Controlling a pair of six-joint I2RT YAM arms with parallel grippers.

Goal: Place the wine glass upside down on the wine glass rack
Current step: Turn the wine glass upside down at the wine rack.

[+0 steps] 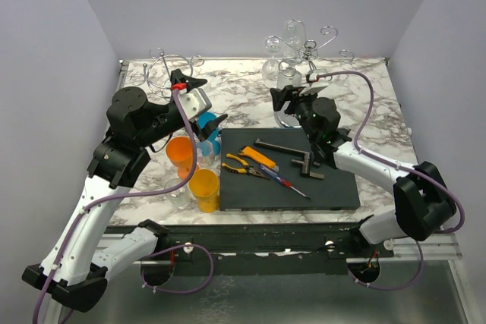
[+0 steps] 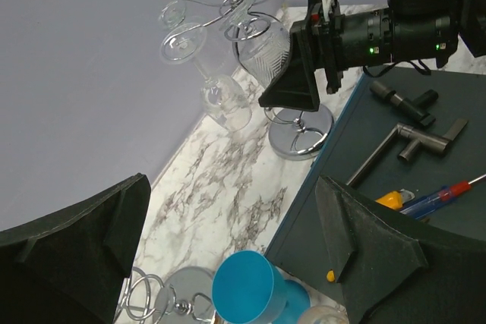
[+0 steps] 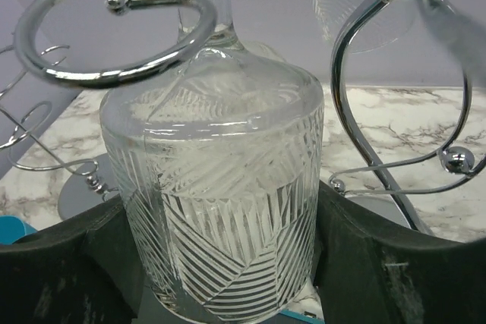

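The cut-pattern wine glass (image 3: 220, 187) is upside down, its bowl between my right gripper's fingers (image 3: 357, 263), which press on both sides. Its stem rises just behind an open ring (image 3: 114, 36) of the chrome rack; its foot is cut off at the top of the view. In the top view the right gripper (image 1: 292, 96) holds the glass (image 1: 288, 80) at the rack (image 1: 307, 51) at the back. The left wrist view shows the glass (image 2: 266, 58) above the rack's base (image 2: 301, 130). My left gripper (image 1: 186, 81) is open and empty above a blue cup (image 2: 243, 286).
Two other glasses (image 2: 182, 39) (image 2: 224, 100) hang on the same rack. A second wire rack (image 1: 163, 66) stands at the back left. An orange cup and a yellow cup stand near the blue cup (image 1: 206, 123). A dark mat (image 1: 334, 187) holds pliers (image 1: 250, 161), a screwdriver (image 1: 285, 182) and metal handles (image 1: 304, 161).
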